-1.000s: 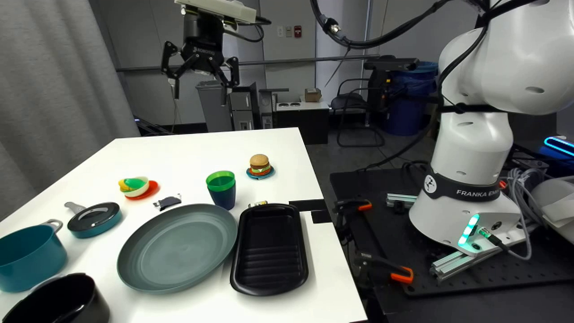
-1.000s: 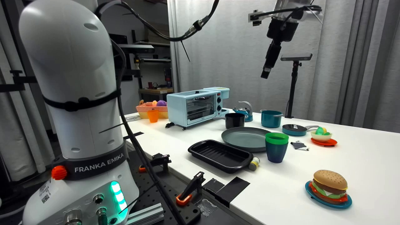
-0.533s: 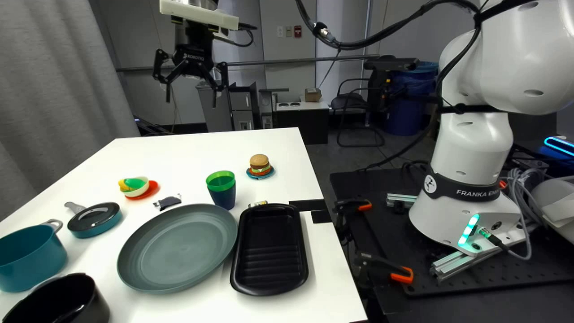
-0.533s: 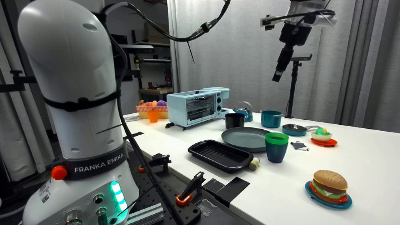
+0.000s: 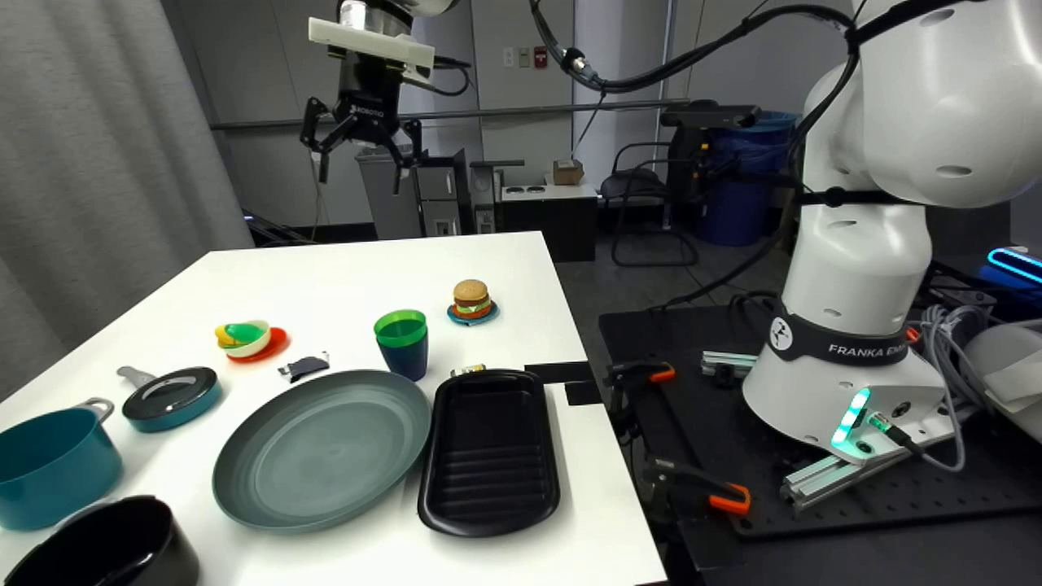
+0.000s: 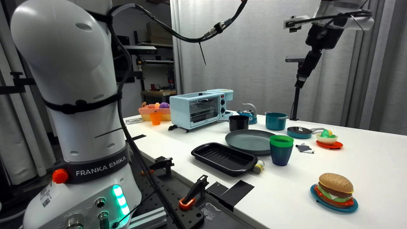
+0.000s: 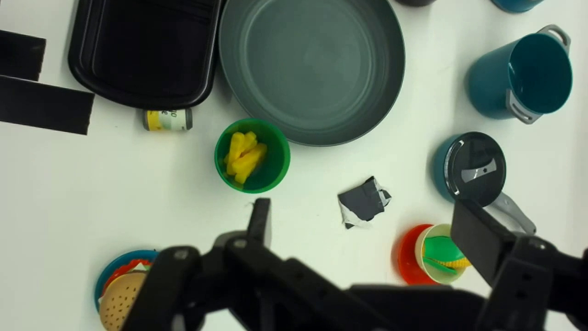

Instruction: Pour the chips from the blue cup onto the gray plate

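Observation:
The blue cup stands upright on the table, with a green rim and dark blue lower body in both exterior views (image 5: 402, 346) (image 6: 281, 151). The wrist view looks down into the cup (image 7: 274, 158), where several yellow chips (image 7: 245, 156) lie; the exterior views hide them. The gray plate (image 5: 321, 448) (image 6: 251, 140) is right beside the cup and bare; it also shows in the wrist view (image 7: 310, 59). My gripper (image 5: 361, 173) (image 6: 300, 82) is open and empty, high above the table. In the wrist view (image 7: 370, 225) the cup lies just beyond its left fingertip.
A black tray (image 5: 488, 456) and a small can (image 6: 259, 166) are near the cup. A toy burger (image 6: 335, 190), a bowl on a red plate (image 7: 415, 255), a lidded pan (image 7: 477, 170), a teal pot (image 7: 491, 82), a black pot (image 6: 239, 122) and a toaster oven (image 6: 197, 109) stand around.
My open gripper has moved rightward and slightly down in an exterior view; in an exterior view it shifted left, then back right. The cup, plate and other objects have not moved.

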You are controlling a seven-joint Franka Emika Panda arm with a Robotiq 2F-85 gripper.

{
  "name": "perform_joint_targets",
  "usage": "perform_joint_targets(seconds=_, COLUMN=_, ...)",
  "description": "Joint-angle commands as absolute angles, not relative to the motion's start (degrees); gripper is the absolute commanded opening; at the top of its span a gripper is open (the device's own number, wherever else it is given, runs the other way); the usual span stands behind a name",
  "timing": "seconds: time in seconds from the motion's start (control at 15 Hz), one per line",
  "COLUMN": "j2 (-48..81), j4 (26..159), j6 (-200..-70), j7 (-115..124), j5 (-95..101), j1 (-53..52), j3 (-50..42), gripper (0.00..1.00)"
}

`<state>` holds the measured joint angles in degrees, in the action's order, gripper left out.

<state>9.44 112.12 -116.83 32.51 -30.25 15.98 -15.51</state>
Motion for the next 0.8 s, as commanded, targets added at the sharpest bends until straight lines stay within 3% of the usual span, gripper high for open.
perform_joint_targets(seconds=0.0, j2=11.8, j4=110.7, j6=-116.5, j7=31.7, j5=-30.5, j1=17.2, j3=-16.3, gripper=1.0)
perform_joint_targets(seconds=0.73, j2=17.3, j4=109.2, j6=-115.8, j7=31.4, j5=-30.1, j1=18.2, j3=-16.9, gripper=1.0)
